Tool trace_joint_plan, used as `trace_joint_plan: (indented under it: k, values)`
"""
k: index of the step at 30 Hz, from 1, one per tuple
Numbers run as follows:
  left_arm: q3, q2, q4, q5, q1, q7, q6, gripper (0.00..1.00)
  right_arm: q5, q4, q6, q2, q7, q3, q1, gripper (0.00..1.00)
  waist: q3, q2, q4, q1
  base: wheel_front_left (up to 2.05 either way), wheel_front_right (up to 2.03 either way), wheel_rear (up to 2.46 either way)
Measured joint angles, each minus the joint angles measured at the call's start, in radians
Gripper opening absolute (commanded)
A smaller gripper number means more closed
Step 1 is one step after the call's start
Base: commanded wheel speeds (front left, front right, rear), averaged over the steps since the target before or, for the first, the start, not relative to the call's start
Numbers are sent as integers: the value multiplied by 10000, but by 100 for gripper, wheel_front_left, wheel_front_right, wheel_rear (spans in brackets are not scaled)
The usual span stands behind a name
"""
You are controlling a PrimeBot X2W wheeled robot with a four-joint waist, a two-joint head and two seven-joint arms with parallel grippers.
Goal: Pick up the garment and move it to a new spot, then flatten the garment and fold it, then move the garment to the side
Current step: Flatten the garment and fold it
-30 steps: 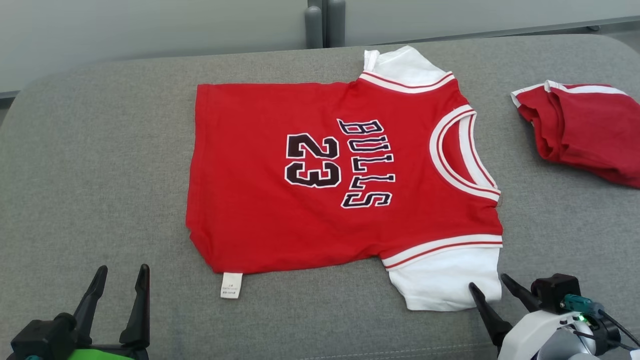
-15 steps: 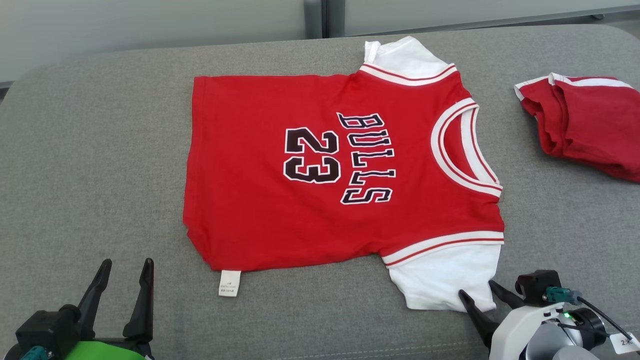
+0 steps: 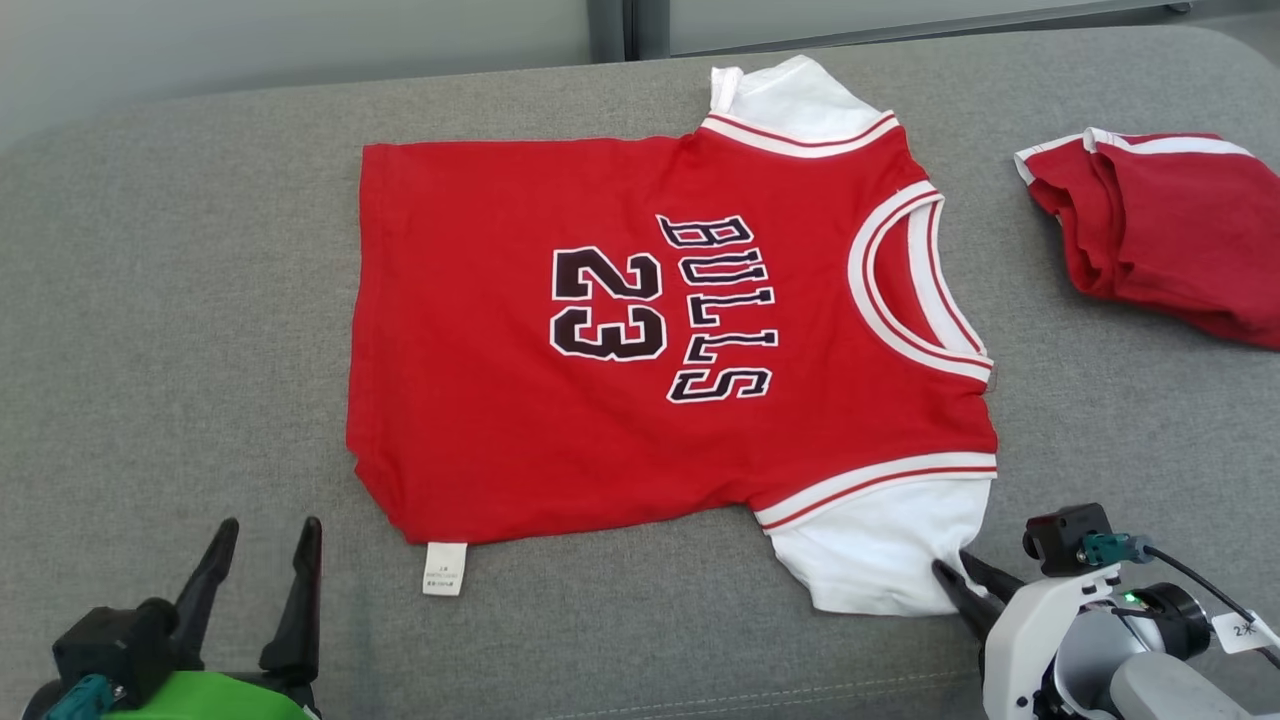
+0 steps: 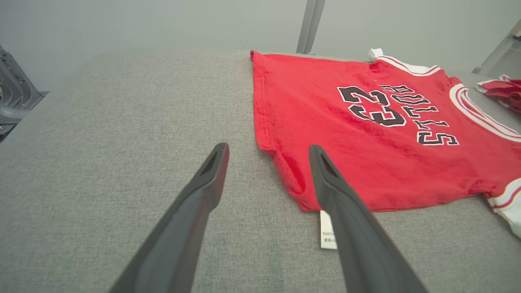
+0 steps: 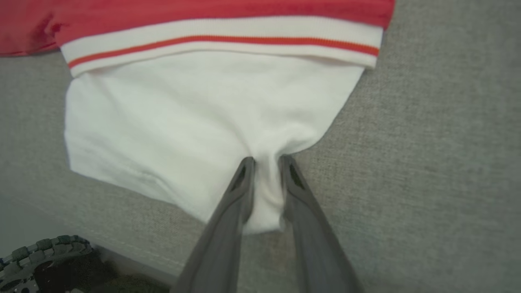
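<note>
The garment [image 3: 640,330] is a red jersey with white sleeves, lying flat on the grey cushion, collar to the right; its hem end is in the left wrist view [image 4: 366,122]. My right gripper [image 3: 955,565] sits at the lower corner of the near white sleeve [image 5: 183,114]. Its fingers are drawn close together, with a pucker of white cloth pinched between them [image 5: 266,160]. My left gripper [image 3: 272,525] stands open near the front left. It is off the cloth, just short of the hem corner [image 4: 268,147].
A second red-and-white garment [image 3: 1160,230] lies bunched at the far right. A white label [image 3: 444,568] sticks out from the jersey's near hem. The grey cushion [image 3: 180,330] has bare room on the left; its front seam runs under my right gripper.
My right gripper's fingers have closed from wide apart onto the sleeve corner, bunching the cloth. The head camera has shifted slightly. My left gripper stays open.
</note>
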Motion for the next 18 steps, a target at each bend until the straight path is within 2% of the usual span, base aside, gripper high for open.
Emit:
trace_joint_plan:
  k: [1, 2, 3, 7, 11, 18]
  values:
    - [-59, -2, 21, -29, -9, 125, 0, 100, 50, 19, 42, -42, 69, 0, -35, 12, 14, 0, -16, 0, 0, 0, 0]
    - [-148, -8, 61, -104, -11, 265, -2, 100, 58, 19, 52, -82, 138, 15, -64, 12, 23, 0, -29, 0, 0, 0, 0]
    - [-247, -27, 123, -245, -11, 441, -8, 100, 77, 21, 144, -107, 205, 36, -79, 0, 29, 0, -40, 0, 0, 0, 0]
    - [-548, -199, 418, -930, -10, 1164, -107, 100, 336, 6, 309, -98, 341, 50, -140, 0, 58, 0, -104, 0, 0, 0, 0]
    - [-715, -134, 951, -1233, -401, 1883, -345, 100, 399, -82, 407, -105, 541, 36, -303, 0, 179, 0, -224, 0, 0, 0, 0]
    - [-782, -299, 1593, -1718, -1305, 2721, -355, 100, 399, -245, 525, -94, 640, 77, -586, 0, 424, 0, -529, 1, 0, 0, 0]
